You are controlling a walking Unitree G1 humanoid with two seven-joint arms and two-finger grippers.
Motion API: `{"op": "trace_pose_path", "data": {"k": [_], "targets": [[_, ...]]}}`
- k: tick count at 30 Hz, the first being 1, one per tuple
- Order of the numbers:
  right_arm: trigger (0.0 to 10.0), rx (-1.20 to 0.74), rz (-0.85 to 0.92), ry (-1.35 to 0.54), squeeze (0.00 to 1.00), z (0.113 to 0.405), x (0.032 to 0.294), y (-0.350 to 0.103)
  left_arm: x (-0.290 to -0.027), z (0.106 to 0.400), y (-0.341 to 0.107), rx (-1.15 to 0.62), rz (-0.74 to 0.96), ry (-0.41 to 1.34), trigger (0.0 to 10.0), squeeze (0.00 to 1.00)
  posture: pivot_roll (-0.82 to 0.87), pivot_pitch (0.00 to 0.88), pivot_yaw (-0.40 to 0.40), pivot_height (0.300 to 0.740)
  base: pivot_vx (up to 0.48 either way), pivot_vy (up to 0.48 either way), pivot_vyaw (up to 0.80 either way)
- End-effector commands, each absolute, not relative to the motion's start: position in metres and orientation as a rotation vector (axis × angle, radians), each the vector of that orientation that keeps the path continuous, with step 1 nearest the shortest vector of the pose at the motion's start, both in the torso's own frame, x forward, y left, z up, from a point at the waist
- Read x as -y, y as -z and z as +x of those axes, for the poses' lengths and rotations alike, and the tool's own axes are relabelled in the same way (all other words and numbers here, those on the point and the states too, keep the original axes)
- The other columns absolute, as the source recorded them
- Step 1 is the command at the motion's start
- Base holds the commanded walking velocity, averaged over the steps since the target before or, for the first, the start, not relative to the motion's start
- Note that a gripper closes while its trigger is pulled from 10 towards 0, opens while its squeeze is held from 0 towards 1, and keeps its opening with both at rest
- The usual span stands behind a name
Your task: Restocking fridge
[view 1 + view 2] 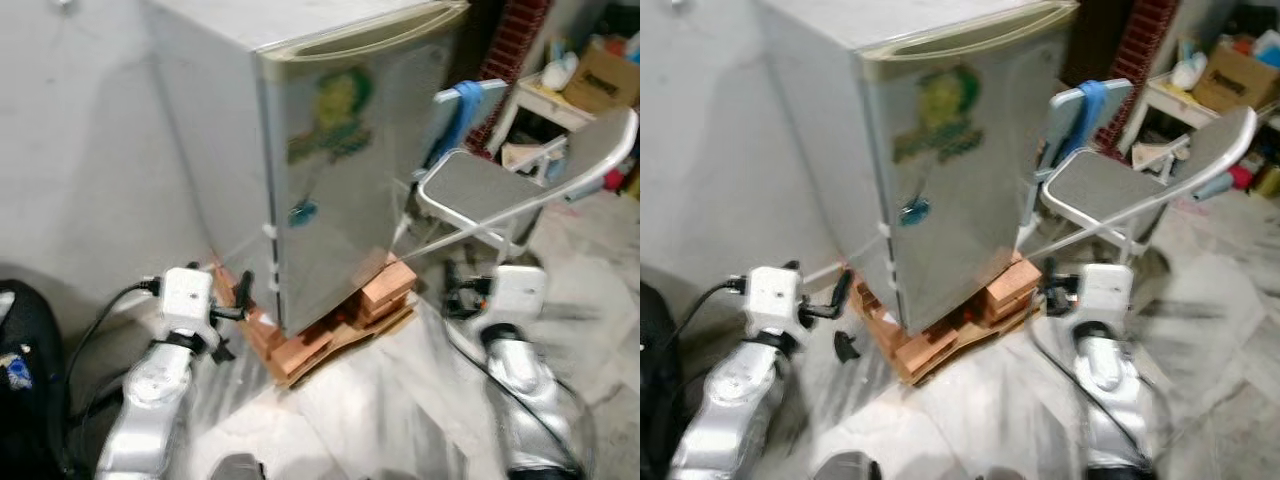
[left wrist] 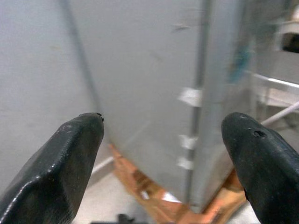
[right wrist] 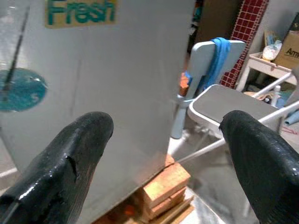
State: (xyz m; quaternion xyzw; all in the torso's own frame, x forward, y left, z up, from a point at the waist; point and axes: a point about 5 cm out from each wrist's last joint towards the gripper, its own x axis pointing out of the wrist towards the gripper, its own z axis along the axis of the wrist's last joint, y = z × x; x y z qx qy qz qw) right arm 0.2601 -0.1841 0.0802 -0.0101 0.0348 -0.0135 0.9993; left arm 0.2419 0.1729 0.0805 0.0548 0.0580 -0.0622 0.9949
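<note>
A small grey fridge [image 1: 340, 170] stands in front of me with its door shut. A green and yellow sticker and a small teal one are on the door. The fridge rests on bricks [image 1: 385, 285] and wooden boards. My left gripper [image 1: 234, 318] is open, low by the fridge's left front corner and apart from it. In the left wrist view the left gripper [image 2: 163, 140] looks at the fridge's side and door edge with nothing between its fingers. My right gripper [image 1: 455, 292] is open near the fridge's right lower corner. The right gripper [image 3: 166, 140] faces the door and holds nothing.
A grey folding chair [image 1: 480, 190] stands close to the right of the fridge, and a second chair with a blue cloth [image 1: 462, 110] is behind it. A table with a cardboard box [image 1: 605, 75] sits at the back right. A black bag [image 1: 20, 370] lies at the far left. A pale wall [image 1: 80, 150] is behind.
</note>
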Motion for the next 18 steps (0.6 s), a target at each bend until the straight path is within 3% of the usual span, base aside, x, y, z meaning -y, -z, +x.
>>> {"op": "trace_pose_path", "data": {"k": [1, 4, 18], "targets": [[10.0, -0.075, -0.035, 0.061, 0.00, 0.2584, 0.1956, -0.0801, -0.1632, 0.2426, -0.0809, -0.114, 0.106, 0.152, 10.0, 0.00, 0.06, 0.036, -0.055, 0.740, 0.240, 0.416, 0.00], [10.0, -0.082, -0.042, 0.060, 0.00, 0.2584, 0.1956, -0.0797, -0.1625, 0.2431, -0.0809, -0.105, 0.121, 0.159, 10.0, 0.00, 0.06, 0.035, -0.057, 0.740, 0.240, 0.416, -0.53], [10.0, -0.096, -0.031, 0.052, 0.00, 0.2578, 0.1930, -0.0776, -0.1608, 0.2375, -0.0778, -0.120, 0.089, 0.135, 10.0, 0.00, 0.06, 0.043, -0.059, 0.740, 0.000, 0.000, -0.80]]}}
